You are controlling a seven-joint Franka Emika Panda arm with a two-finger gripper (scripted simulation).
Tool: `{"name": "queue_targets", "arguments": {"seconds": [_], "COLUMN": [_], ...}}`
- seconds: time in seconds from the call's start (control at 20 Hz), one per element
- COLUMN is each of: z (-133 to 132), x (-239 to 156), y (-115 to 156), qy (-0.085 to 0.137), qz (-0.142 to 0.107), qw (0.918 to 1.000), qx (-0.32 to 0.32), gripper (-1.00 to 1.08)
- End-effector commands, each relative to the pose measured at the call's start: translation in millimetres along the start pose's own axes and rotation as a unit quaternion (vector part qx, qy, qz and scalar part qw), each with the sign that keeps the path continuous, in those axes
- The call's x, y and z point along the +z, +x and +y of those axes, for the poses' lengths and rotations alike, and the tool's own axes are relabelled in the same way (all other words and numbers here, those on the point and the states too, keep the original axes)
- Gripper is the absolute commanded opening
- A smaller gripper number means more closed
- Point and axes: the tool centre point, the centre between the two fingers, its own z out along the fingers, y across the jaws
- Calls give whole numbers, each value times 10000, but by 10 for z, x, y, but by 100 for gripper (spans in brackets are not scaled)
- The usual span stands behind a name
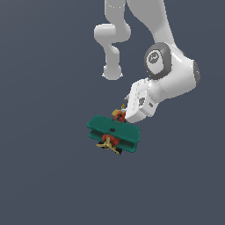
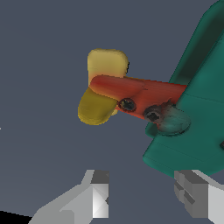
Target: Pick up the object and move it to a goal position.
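The white arm (image 1: 169, 74) bends down from above, wrist angled toward the exterior view's left. Just off its tip sits the toy biplane (image 1: 113, 133), teal wings stacked and spread across the view, yellow propeller and red nose facing the camera and a bit downward. Its body runs back toward the wrist, long axis roughly across the tool's pointing direction. From the wrist, the red fuselage and yellow tail (image 2: 105, 87) stretch away from the wings. The tool's two fingers (image 2: 98, 192) stand apart, with nothing visible between them. Whether the plane rests on the grey surface (image 1: 44, 176), I cannot tell.
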Motion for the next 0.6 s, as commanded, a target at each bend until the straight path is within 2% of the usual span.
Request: {"name": "queue_targets", "arguments": {"seconds": [0.0, 0.25, 0.55], "z": [25, 74, 136], "x": [5, 11, 12], "y": [35, 106, 191], "qy": [-38, -98, -147], "qz": [-158, -463, -824], "qw": [9995, 9958, 9868], "qx": [-271, -789, -1383], "gripper": [28, 28, 28]}}
